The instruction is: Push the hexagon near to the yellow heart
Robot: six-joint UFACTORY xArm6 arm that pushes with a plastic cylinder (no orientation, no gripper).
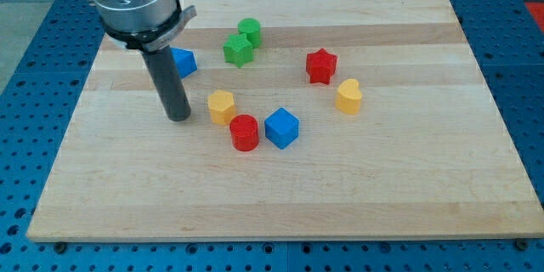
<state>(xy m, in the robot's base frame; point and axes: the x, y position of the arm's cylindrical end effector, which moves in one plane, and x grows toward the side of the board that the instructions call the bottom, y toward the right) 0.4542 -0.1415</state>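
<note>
Camera view: my tip [179, 117], a plain rod tool without jaws, stands just left of the yellow hexagon [222, 106].

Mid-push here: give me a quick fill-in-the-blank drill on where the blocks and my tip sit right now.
1. My tip sits just to the view's ____ of the yellow hexagon.
2. The red star lies toward the view's upper left of the yellow ____.
3. The red cylinder sits just left of the ____ cube.

Missing words: left; heart; blue
</note>
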